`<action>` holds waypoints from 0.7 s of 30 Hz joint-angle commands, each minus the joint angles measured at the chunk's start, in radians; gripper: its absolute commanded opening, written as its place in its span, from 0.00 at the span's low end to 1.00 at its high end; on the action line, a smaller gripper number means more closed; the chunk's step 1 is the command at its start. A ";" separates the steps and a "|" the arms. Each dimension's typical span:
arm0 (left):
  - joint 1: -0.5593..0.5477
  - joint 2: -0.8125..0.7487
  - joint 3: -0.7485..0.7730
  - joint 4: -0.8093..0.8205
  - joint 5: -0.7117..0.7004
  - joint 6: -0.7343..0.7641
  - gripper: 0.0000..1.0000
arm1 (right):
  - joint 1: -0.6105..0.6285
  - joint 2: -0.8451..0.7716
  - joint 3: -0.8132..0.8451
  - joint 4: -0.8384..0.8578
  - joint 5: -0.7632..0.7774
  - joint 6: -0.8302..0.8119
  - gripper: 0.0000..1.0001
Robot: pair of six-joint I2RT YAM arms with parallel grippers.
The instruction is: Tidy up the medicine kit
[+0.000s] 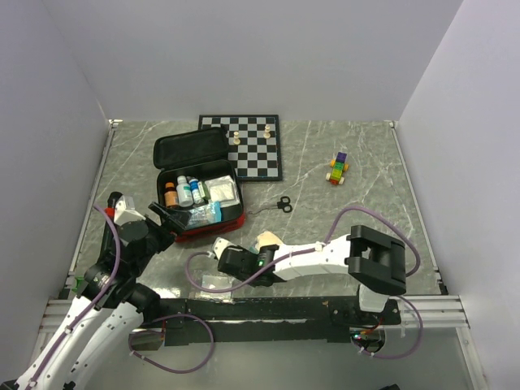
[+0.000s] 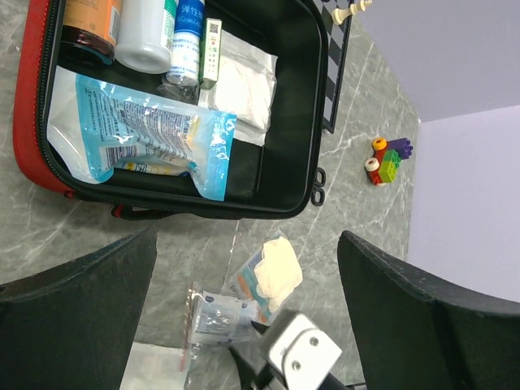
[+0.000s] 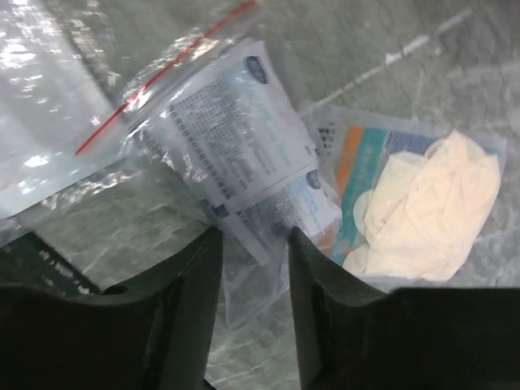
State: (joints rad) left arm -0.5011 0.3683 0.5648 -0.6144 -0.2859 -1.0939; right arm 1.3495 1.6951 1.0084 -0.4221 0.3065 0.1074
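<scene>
Medicine kit (image 1: 191, 149): soft, square, red-shelled, black-lined.

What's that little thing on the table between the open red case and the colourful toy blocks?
A small pair of black scissors, lying flat, nearer the medicine kit than the toy blocks. The top view shows it.

White arm links (image 1: 313, 256), black joints (image 1: 378, 258), looping purple cables (image 1: 380, 213).

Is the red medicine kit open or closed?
Open. The medicine kit's lid is flipped back, and bottles and packets show inside.
</scene>
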 commanded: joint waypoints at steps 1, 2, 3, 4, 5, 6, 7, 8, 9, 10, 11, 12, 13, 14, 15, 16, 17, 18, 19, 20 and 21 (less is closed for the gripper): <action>-0.004 0.000 0.006 0.004 -0.004 -0.001 0.96 | -0.001 0.028 0.048 -0.044 0.092 0.021 0.37; -0.002 -0.002 0.006 0.002 -0.006 0.000 0.96 | -0.001 0.025 0.047 -0.046 0.095 0.026 0.28; -0.004 -0.005 0.007 0.001 -0.007 0.000 0.96 | -0.001 0.009 0.045 -0.049 0.095 0.035 0.21; -0.002 -0.005 0.006 0.002 -0.010 -0.003 0.96 | -0.001 -0.011 0.038 -0.047 0.089 0.038 0.13; -0.004 -0.008 0.007 -0.001 -0.013 -0.006 0.96 | -0.001 -0.035 0.035 -0.053 0.079 0.046 0.08; -0.004 -0.011 0.012 -0.004 -0.015 -0.008 0.96 | -0.001 -0.075 0.030 -0.058 0.068 0.052 0.03; -0.004 -0.015 0.017 -0.005 -0.021 -0.009 0.96 | -0.001 -0.116 0.021 -0.053 0.042 0.058 0.00; -0.004 -0.019 0.021 -0.005 -0.025 -0.006 0.96 | -0.004 -0.171 0.007 -0.046 0.014 0.058 0.00; -0.004 -0.023 0.029 -0.005 -0.032 -0.001 0.96 | -0.010 -0.222 0.003 -0.044 -0.021 0.058 0.00; -0.004 -0.025 0.035 -0.001 -0.039 0.005 0.96 | -0.019 -0.260 0.002 -0.049 -0.064 0.060 0.00; -0.002 -0.026 0.041 0.001 -0.047 0.014 0.96 | -0.041 -0.302 0.006 -0.058 -0.117 0.063 0.00; -0.004 -0.023 0.049 0.004 -0.058 0.022 0.96 | -0.065 -0.333 0.010 -0.070 -0.173 0.066 0.00; -0.004 -0.016 0.055 0.007 -0.059 0.032 0.96 | -0.102 -0.368 0.015 -0.076 -0.247 0.071 0.00; -0.002 -0.005 0.064 0.013 -0.058 0.048 0.96 | -0.162 -0.405 0.015 -0.076 -0.333 0.078 0.00; -0.004 0.003 0.073 0.022 -0.055 0.061 0.96 | -0.211 -0.437 0.010 -0.064 -0.442 0.089 0.00; -0.004 0.012 0.081 0.033 -0.047 0.078 0.96 | -0.267 -0.472 0.001 -0.047 -0.539 0.103 0.00; -0.002 0.015 0.086 0.056 -0.032 0.095 0.96 | -0.323 -0.503 -0.011 -0.017 -0.619 0.119 0.00; -0.002 0.014 0.086 0.085 -0.007 0.115 0.96 | -0.370 -0.534 -0.030 0.014 -0.712 0.136 0.00; -0.004 0.006 0.083 0.129 0.029 0.130 0.96 | -0.421 -0.557 -0.048 0.052 -0.786 0.153 0.00; -0.002 -0.006 0.072 0.181 0.074 0.144 0.96 | -0.458 -0.575 -0.066 0.104 -0.866 0.179 0.00; -0.004 -0.023 0.057 0.238 0.126 0.161 0.96 | -0.495 -0.592 -0.092 0.161 -0.953 0.205 0.00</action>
State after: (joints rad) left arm -0.5011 0.3702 0.6083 -0.5659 -0.2962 -1.0187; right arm 0.9646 1.1717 0.9852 -0.4232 -0.2314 0.2195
